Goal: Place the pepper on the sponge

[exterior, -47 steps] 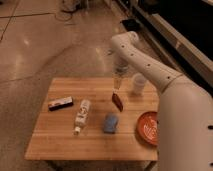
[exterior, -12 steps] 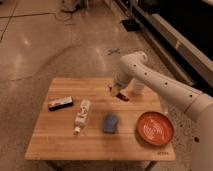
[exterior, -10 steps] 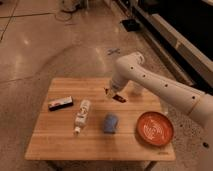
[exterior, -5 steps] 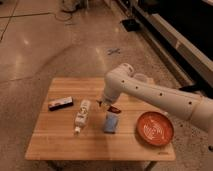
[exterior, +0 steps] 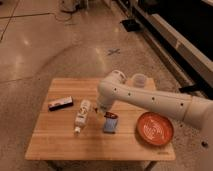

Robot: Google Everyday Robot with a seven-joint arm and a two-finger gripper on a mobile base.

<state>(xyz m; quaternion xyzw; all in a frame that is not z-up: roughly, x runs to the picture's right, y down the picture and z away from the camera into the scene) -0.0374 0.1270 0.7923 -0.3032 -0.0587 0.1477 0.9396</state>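
The blue sponge [exterior: 111,125] lies on the wooden table [exterior: 55,142], right of centre. The small dark red pepper [exterior: 110,115] shows at the sponge's far end, seemingly touching its top edge. My gripper [exterior: 103,111] hangs just left of and above the pepper, at the end of the white arm that reaches in from the right. The gripper still holds the pepper.
A white bottle [exterior: 82,114] lies on its side left of the sponge. A black-and-white block [exterior: 60,103] sits at the table's left. A red-orange plate [exterior: 155,128] is at the right, and a clear cup [exterior: 138,80] stands at the far edge.
The arm has swung left and down from the table's back, carrying the pepper to the far end of the sponge.
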